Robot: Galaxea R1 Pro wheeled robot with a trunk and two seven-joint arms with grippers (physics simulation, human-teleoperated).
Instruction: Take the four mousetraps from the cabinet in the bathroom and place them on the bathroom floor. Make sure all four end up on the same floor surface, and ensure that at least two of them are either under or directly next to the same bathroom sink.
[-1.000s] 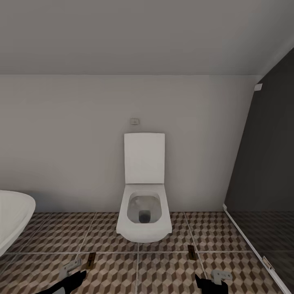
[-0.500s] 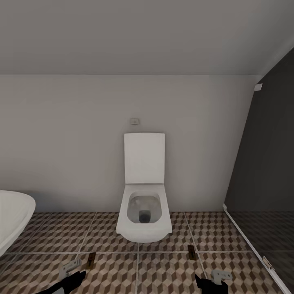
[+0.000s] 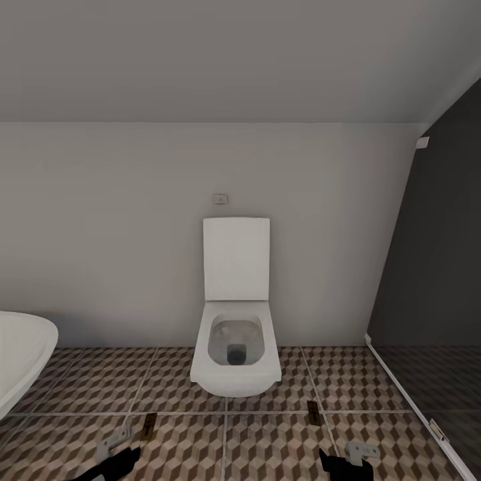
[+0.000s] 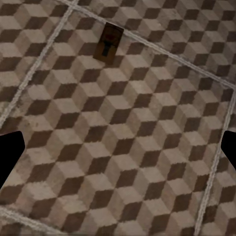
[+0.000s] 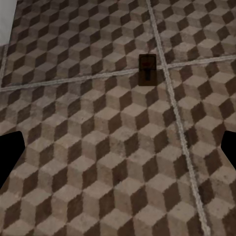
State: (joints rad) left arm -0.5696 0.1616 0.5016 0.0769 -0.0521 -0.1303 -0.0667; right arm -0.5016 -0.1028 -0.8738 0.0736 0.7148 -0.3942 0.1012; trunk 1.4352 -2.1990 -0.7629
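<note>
Black pincers (image 3: 110, 446) (image 3: 354, 455) low, spread, empty.

Two small brown mousetraps (image 3: 149, 425) (image 3: 312, 412) flat on the cube-patterned bathroom floor (image 3: 267, 441), well apart, each beside a grout line

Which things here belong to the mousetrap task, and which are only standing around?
Belong to the task:
- left mousetrap, lying on the floor
- right mousetrap, lying on the floor
- bathroom floor, cube-pattern tiles
- white bathroom sink

Only standing around:
- toilet, lid up
- dark shower screen
</note>
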